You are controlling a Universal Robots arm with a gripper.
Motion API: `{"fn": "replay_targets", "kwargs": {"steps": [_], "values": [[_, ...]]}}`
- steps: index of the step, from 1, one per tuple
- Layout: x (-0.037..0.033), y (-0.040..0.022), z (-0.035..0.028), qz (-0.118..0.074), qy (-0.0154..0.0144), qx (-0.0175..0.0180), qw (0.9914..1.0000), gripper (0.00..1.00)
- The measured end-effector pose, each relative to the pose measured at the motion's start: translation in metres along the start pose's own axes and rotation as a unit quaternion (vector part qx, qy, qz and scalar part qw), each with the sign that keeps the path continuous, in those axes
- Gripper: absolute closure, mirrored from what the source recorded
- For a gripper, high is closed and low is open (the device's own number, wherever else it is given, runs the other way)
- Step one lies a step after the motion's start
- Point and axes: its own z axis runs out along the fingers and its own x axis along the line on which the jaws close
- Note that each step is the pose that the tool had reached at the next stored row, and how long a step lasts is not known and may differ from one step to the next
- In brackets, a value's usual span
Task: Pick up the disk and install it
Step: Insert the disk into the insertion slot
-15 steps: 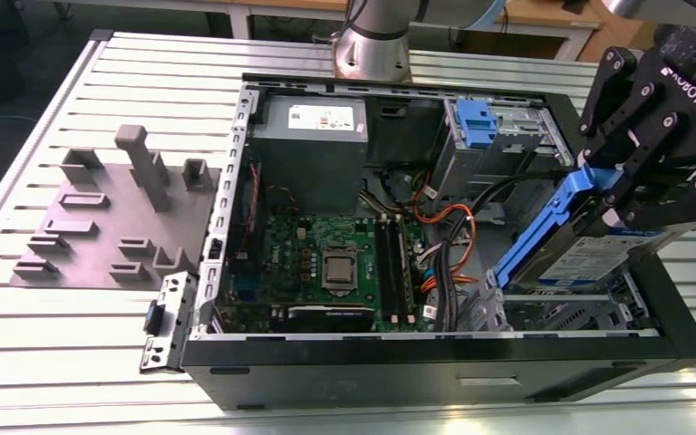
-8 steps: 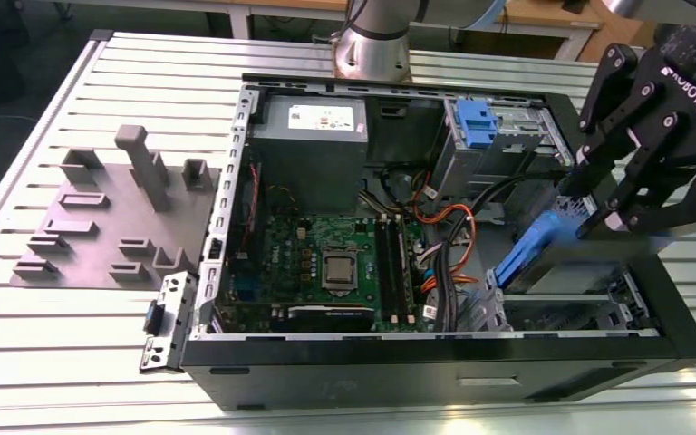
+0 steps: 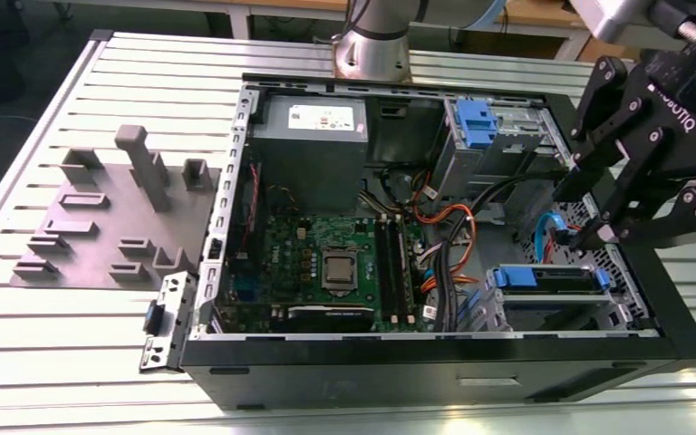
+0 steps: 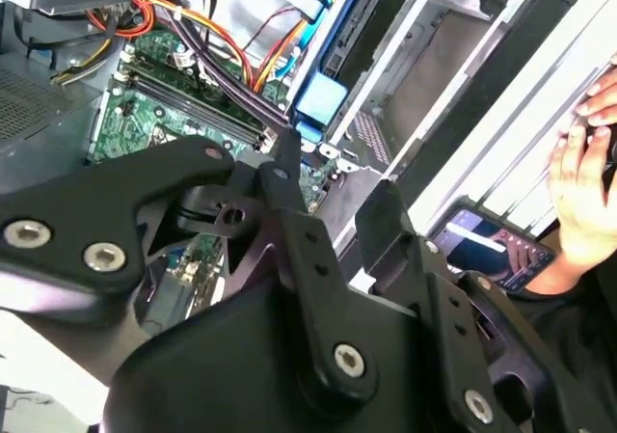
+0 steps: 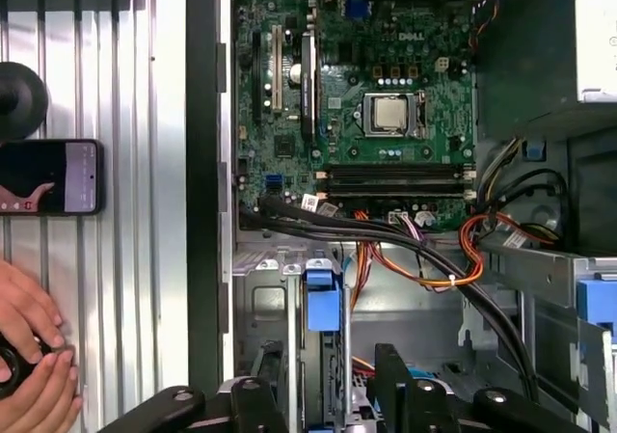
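— Starting from the exterior view's left, what do you come to first?

— A grey fixture plate [image 3: 106, 217] with upright blocks, lying on the slatted table [image 3: 33, 362]. Beside it is the open computer case [image 3: 445, 362]. The grey power supply [image 3: 312, 136] sits at its far side, with the green circuit board [image 3: 323, 263] nearer the camera. Next come orange and black cables [image 3: 445, 227], looping across the middle of the case.

— And the disk?

— Beyond the cables, the disk [image 3: 547, 279] lies in the drive cage at the case's near corner, on the exterior view's right, with its blue rail showing. In the first wrist view the same blue carrier [image 5: 323, 298] shows just past the cable bundle [image 5: 386, 245].

— Where is your gripper?

— My gripper [image 3: 580, 217] hangs above that corner with its fingers apart and nothing between them, clear of the disk. The cables run close by the cage. In the first wrist view, a person's hands [image 5: 29, 365] and a phone [image 5: 48, 175] are on the table outside the case wall.
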Motion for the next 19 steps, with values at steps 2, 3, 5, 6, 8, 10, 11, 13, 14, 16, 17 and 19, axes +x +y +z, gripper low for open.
{"fn": "replay_targets", "kwargs": {"steps": [2,3,5,6,8,10,11,13,14,16,17,19], "values": [[0.0001,-0.0001,0.0036,0.000,0.0001,0.0000,1.00000,0.50],[0.0001,-0.0001,0.0054,0.000,0.0001,0.0000,1.00000,0.51],[0.0001,-0.0002,0.0090,0.000,0.0001,0.0000,1.00000,0.58],[0.0001,-0.0003,0.0109,-0.001,0.0000,0.0000,1.00000,0.64],[0.0002,-0.0003,0.0146,-0.002,0.0001,0.0000,1.00000,0.69],[0.0003,-0.0005,0.0182,-0.003,0.0002,0.0000,1.00000,0.76],[0.0003,-0.0005,0.0199,-0.004,0.0002,-0.0001,0.99999,0.81],[0.0003,-0.0007,0.0236,-0.005,0.0002,-0.0001,0.99999,0.87],[0.0004,-0.0007,0.0254,-0.005,0.0002,-0.0001,0.99999,0.89],[0.0004,-0.0009,0.0291,-0.006,0.0002,-0.0001,0.99998,0.89],[0.0004,-0.0009,0.0309,-0.006,0.0002,-0.0001,0.99998,0.89],[0.0005,-0.0010,0.0344,-0.007,0.0002,-0.0001,0.99998,0.89]]}}
